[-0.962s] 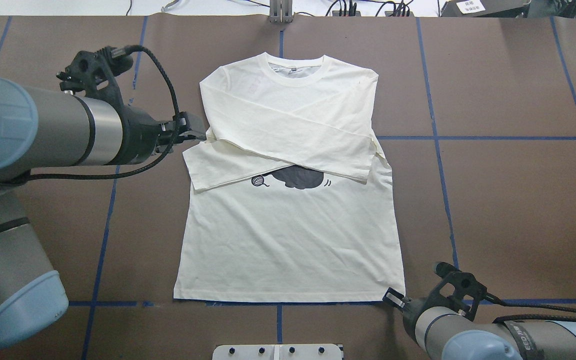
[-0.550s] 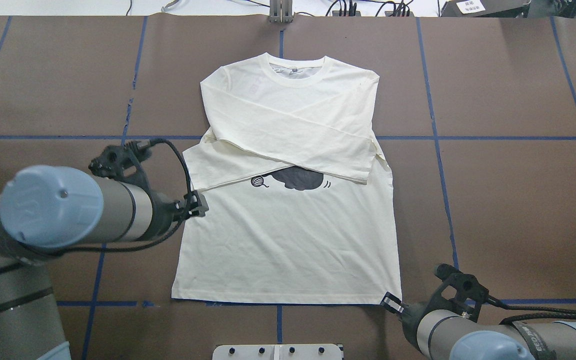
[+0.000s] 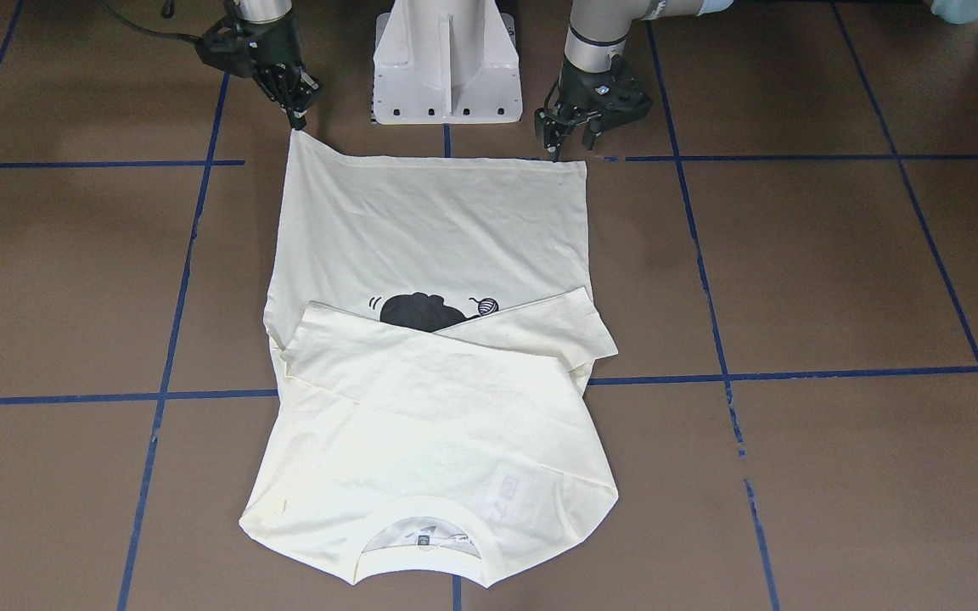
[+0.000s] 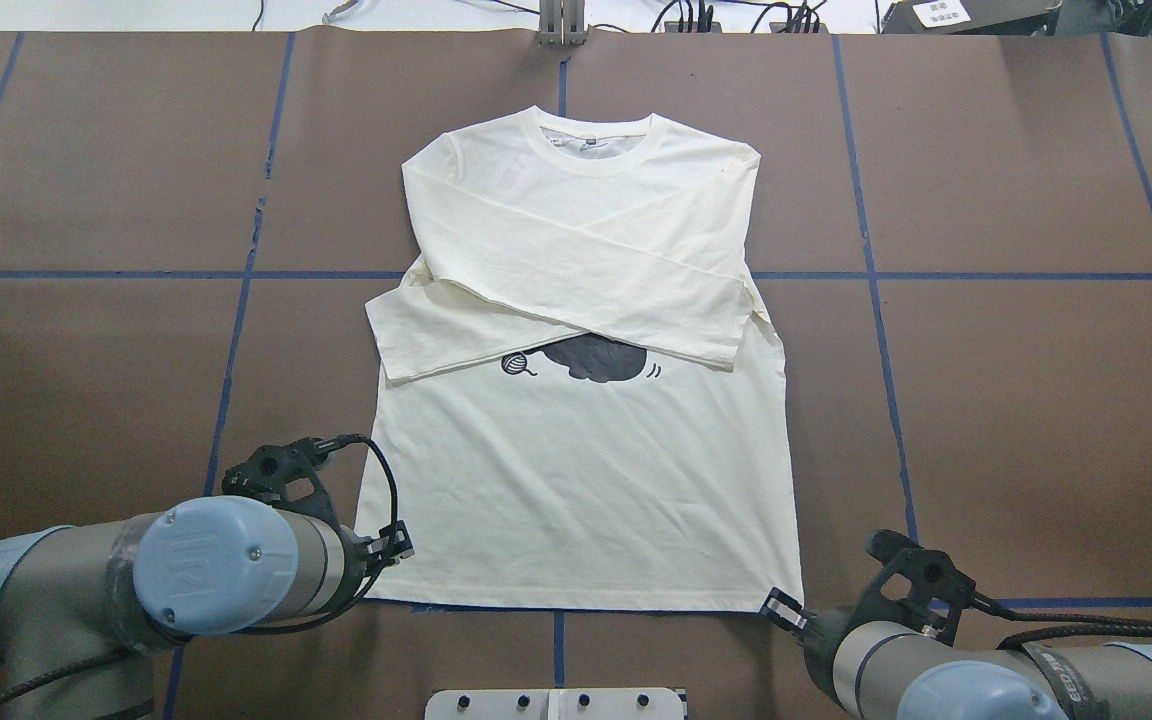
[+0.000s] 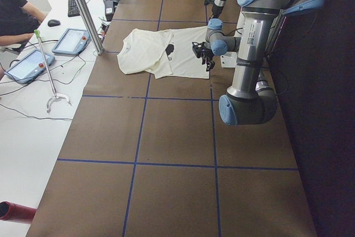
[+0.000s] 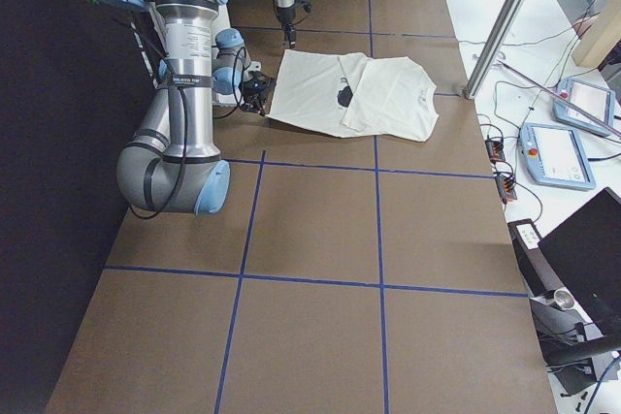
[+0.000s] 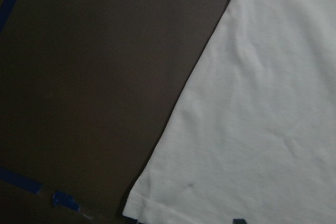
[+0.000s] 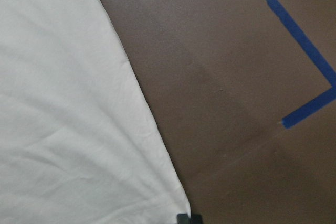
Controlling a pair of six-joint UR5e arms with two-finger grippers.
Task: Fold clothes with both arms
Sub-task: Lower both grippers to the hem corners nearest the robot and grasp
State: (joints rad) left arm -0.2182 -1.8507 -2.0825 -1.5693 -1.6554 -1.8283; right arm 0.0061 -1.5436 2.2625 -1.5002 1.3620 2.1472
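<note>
Both arms reach low at the near edge: the left arm (image 4: 216,565) comes in from the near left, the left gripper (image 3: 570,142) pointing down with fingers spread, while the right arm (image 4: 936,670) slants in from the near right, the right gripper (image 3: 296,114) pinched on a shirt (image 3: 429,221) corner.
</note>
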